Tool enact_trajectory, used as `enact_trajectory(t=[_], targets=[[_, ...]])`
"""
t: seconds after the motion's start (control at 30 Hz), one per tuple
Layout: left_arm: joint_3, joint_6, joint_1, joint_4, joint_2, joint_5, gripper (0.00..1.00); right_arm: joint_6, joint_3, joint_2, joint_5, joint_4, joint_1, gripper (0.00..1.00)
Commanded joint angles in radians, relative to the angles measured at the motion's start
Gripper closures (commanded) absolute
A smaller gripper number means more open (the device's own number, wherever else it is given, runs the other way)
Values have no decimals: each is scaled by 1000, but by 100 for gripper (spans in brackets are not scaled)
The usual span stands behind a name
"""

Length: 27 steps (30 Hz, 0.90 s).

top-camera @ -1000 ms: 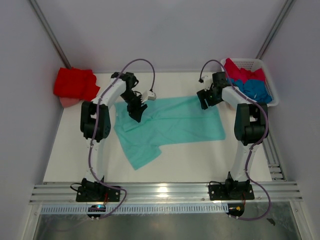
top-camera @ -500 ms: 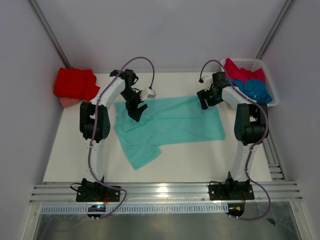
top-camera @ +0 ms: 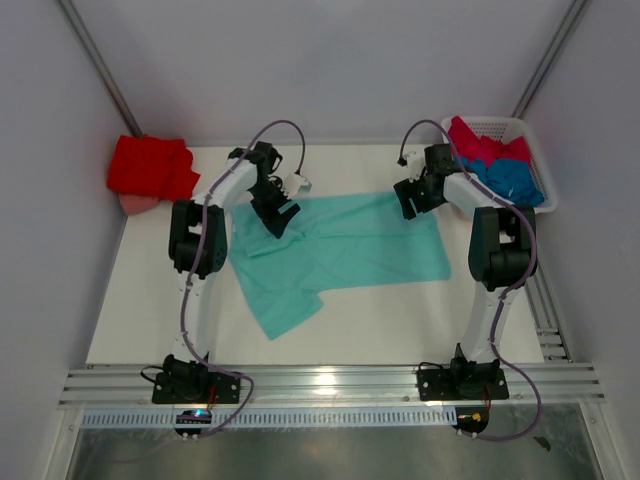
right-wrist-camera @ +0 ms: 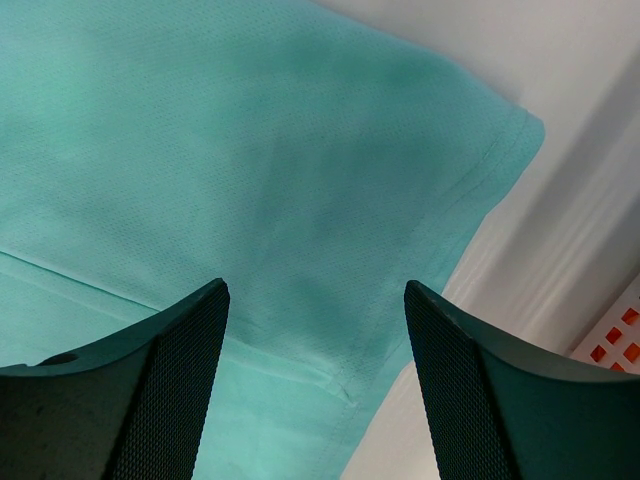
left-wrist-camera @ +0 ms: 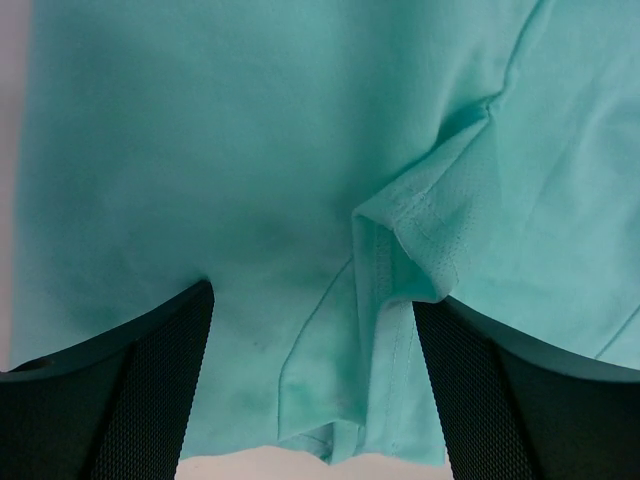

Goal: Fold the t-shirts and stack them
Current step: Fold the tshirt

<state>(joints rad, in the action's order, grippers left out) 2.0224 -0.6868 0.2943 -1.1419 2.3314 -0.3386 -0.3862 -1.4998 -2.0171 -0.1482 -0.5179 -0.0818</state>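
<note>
**Now left pincer point(top-camera: 273, 218) and right pincer point(top-camera: 411, 200) gape over the mint-teal t-shirt point(top-camera: 350, 245)**

Both stand wide open, gripping nothing: the left above a raised hem fold at that shirt's far-left part, the right above its far-right corner. The shirt lies spread on the bench point(top-camera: 400, 330), rumpled near-left. A red t-shirt point(top-camera: 150, 168) sits heaped far left of it.

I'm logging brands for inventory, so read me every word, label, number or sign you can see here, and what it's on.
None: no text, label or number can be read on the mint-teal t-shirt, the red t-shirt or the white basket.
</note>
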Motion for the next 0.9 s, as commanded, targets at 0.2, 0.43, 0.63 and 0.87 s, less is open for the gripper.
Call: enact_trajectory(t=[0.2,0.43,0.63,0.87], targets=[[27,50,3,97,-47,69,17,6,-23,21,-1,9,1,25],[76,38,-9,106,-101,58,16,-3,-19,23,2,12,1,25],[94,78,-12,139,-81,65,15,4,-17,18,-5,15,2,25],[67,110,-12,162,-35,72,15,-6,-8,21,6,19,1,25]])
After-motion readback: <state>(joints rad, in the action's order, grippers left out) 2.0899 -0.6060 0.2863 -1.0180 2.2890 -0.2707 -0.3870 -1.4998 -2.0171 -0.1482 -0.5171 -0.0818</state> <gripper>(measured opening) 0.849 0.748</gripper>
